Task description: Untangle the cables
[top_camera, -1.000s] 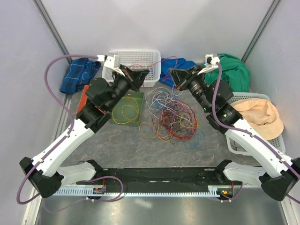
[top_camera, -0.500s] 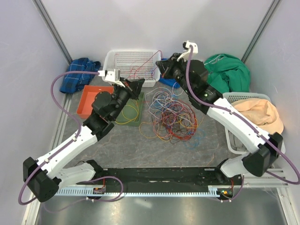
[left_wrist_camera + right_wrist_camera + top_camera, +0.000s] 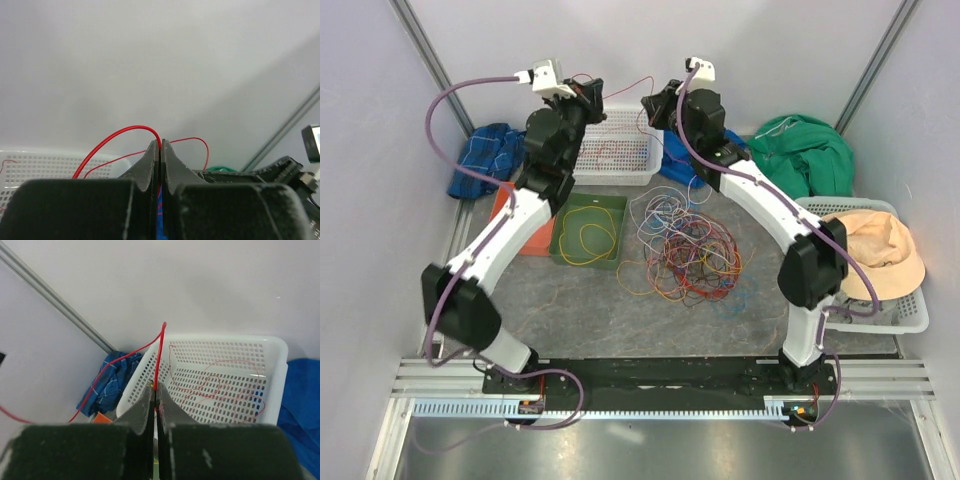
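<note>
A tangled pile of cables (image 3: 682,248) in red, orange, yellow, white and purple lies on the table's middle. Both arms are raised at the back above the white basket (image 3: 610,160). My left gripper (image 3: 584,92) is shut on a thin red cable (image 3: 620,88), which spans across to my right gripper (image 3: 650,105), also shut on it. In the left wrist view the red cable (image 3: 120,134) loops out of the closed tips of the left gripper (image 3: 160,143). In the right wrist view the red cable (image 3: 160,355) rises from the right gripper (image 3: 156,390) over the basket (image 3: 270,347).
A green tray (image 3: 612,205) holds a coiled yellow cable (image 3: 586,240); an orange tray (image 3: 510,205) sits to its left. A thin reddish cable lies in the white basket. Cloths: blue plaid (image 3: 485,160), blue (image 3: 677,165), green (image 3: 807,150). A tan hat (image 3: 875,255) fills a right-hand basket.
Both arms have swung back to above the white basket, carrying the red cable between them; both grippers stayed shut.
</note>
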You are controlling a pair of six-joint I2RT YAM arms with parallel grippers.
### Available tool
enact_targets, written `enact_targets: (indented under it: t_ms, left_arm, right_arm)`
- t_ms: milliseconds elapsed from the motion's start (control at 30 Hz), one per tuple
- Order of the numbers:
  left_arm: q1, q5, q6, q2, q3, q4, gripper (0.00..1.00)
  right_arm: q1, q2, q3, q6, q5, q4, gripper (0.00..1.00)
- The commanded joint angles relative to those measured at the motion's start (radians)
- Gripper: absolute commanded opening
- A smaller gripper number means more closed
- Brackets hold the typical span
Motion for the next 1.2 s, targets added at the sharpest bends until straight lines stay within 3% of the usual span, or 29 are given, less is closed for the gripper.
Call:
enact_targets:
  t_ms: [0, 267, 367, 500, 700, 733, 767, 800, 833, 867, 967, 1067, 1167]
  left_arm:
    - [0.069, 0.081, -0.078, 0.161, 0.064, 0.123, 0.02]
    - [0.155, 0.118, -0.175, 0.434, 0.196, 0.309, 0.02]
    - [0.162, 0.104, -0.182, 0.478, 0.201, 0.312, 0.02]
    - [0.169, -0.015, -0.156, 0.479, 0.159, 0.275, 0.02]
    - [0.204, -0.04, -0.178, 0.48, 0.142, 0.215, 0.02]
    - [0.211, -0.031, -0.182, 0.485, 0.156, 0.185, 0.08]
    - [0.216, 0.01, -0.19, 0.485, 0.164, 0.166, 0.34]
    - [0.221, 0.024, -0.196, 0.482, 0.187, 0.143, 0.52]
    - [0.222, 0.026, -0.199, 0.482, 0.201, 0.113, 0.64]
    - [0.222, 0.032, -0.199, 0.477, 0.214, 0.07, 0.99]
    - [0.222, 0.07, -0.205, 0.469, 0.265, -0.011, 1.0]
    - [0.222, 0.098, -0.236, 0.449, 0.329, -0.134, 1.0]
    - [0.222, 0.106, -0.265, 0.445, 0.417, -0.364, 1.0]
  right_arm:
    - [-0.03, 0.113, 0.079, 0.025, -0.118, 0.163, 0.0]
    - [-0.061, 0.339, 0.211, 0.161, -0.279, 0.417, 0.0]
    - [-0.061, 0.444, 0.333, 0.186, -0.319, 0.399, 0.0]
    - [-0.061, 0.578, 0.479, 0.223, -0.334, 0.348, 0.0]
    - [-0.059, 0.666, 0.548, 0.238, -0.344, 0.316, 0.01]
    - [-0.059, 0.663, 0.539, 0.232, -0.342, 0.314, 0.29]
    - [-0.061, 0.658, 0.531, 0.223, -0.341, 0.308, 0.5]
    - [-0.061, 0.631, 0.502, 0.212, -0.328, 0.288, 0.68]
    - [-0.061, 0.606, 0.473, 0.2, -0.313, 0.288, 0.94]
    - [-0.061, 0.575, 0.434, 0.191, -0.272, 0.299, 0.98]
    - [-0.061, 0.468, 0.317, 0.166, -0.221, 0.319, 0.98]
    - [-0.058, 0.408, 0.312, 0.149, -0.137, 0.154, 0.98]
    - [-0.048, 0.334, 0.278, 0.116, 0.0, 0.054, 0.98]
